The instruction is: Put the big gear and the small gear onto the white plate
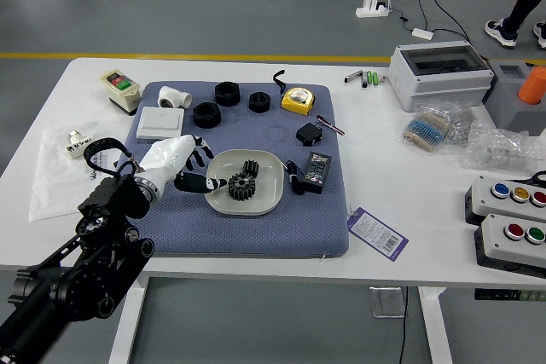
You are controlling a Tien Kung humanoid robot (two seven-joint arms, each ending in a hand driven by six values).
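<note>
1. Reaching in over the blue mat (213, 240) from the left, my left hand (173, 158) is beside the white plate (271, 178).
2. I have my fingers (200, 152) spread and relaxed, and I am gripping nothing.
3. My thumb (202, 183) points across the plate's left rim toward the big gear (241, 187); whether it touches the rim, I cannot tell.
4. The big gear sits on the plate, near its middle.
5. The small gear (251, 168) is on the plate too, just beyond the big one from me.
</note>
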